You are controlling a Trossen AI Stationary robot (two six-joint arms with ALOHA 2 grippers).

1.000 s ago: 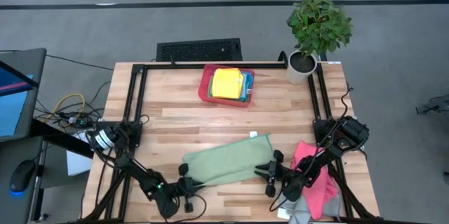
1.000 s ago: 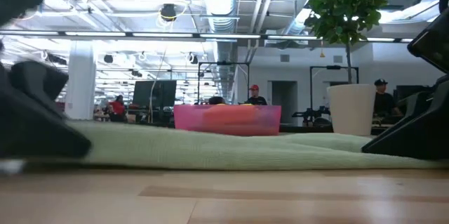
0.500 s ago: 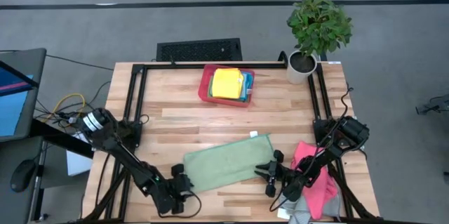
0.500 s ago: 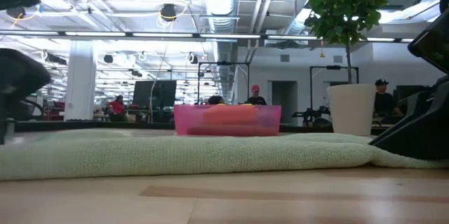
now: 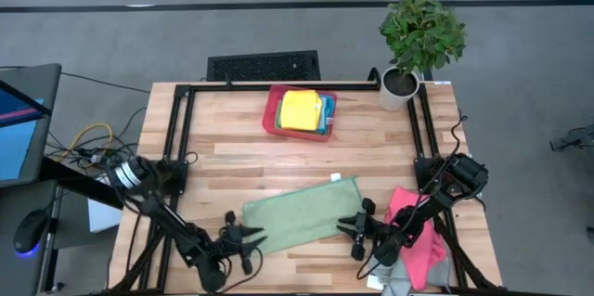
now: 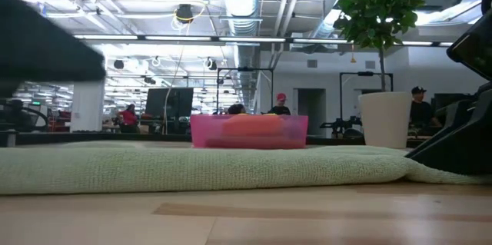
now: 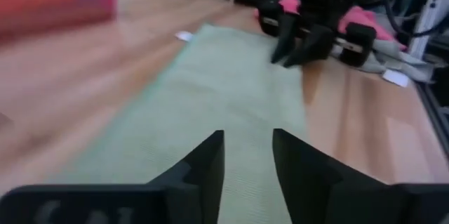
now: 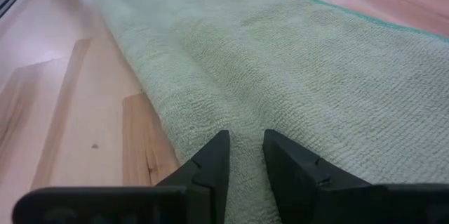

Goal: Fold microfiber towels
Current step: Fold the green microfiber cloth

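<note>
Left gripper (image 5: 243, 243), fingers parted and empty, sits at the green towel's (image 5: 302, 213) eight o'clock end; right gripper (image 5: 355, 229) rests, fingers parted, at the four o'clock end. Towel's long axis runs between them.

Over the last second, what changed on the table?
The left gripper let go of the green towel's left end, backed off to the left, then came back to that edge, its fingers slightly apart over the cloth. That end, bunched up before, now lies flat. The right gripper stayed at the towel's right end; the red tray, pink towel and plant did not move.
</note>
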